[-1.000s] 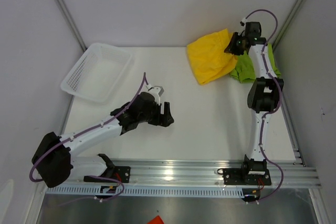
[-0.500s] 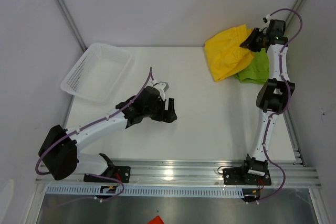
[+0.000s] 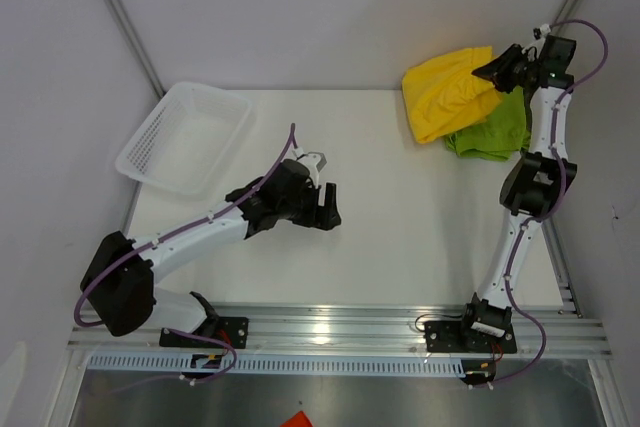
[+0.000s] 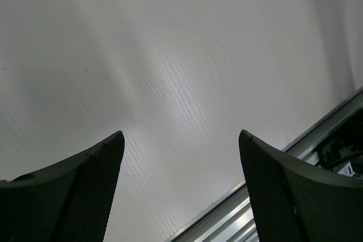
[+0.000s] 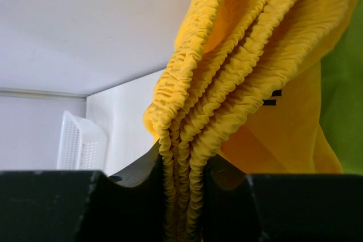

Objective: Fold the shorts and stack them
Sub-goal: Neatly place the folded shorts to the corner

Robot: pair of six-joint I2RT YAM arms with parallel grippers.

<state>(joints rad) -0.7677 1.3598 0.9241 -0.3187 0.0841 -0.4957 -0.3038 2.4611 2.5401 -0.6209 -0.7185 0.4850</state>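
My right pincer (image 3: 505, 65) (image 5: 181, 196) is clamped on the bunched waistband of the yellow shorts (image 3: 450, 92) (image 5: 244, 55), held up at the far right corner of the surface (image 3: 400, 207) beside and partly over the lime green shorts (image 3: 495, 127) (image 5: 343, 111), while my left pincer (image 3: 325, 209) (image 4: 181, 185) stands wide apart, holding nothing, near mid-surface.

Nothing is readable; the yellow shorts (image 5: 255, 55) bear only two small black bars (image 5: 271, 93).

Two shorts (yellow pair (image 3: 445, 97), seemingly one green pair (image 3: 495, 132)), one white basket (image 3: 145, 145), two arms (left arm (image 3: 190, 242), right arm (image 3: 530, 187)).
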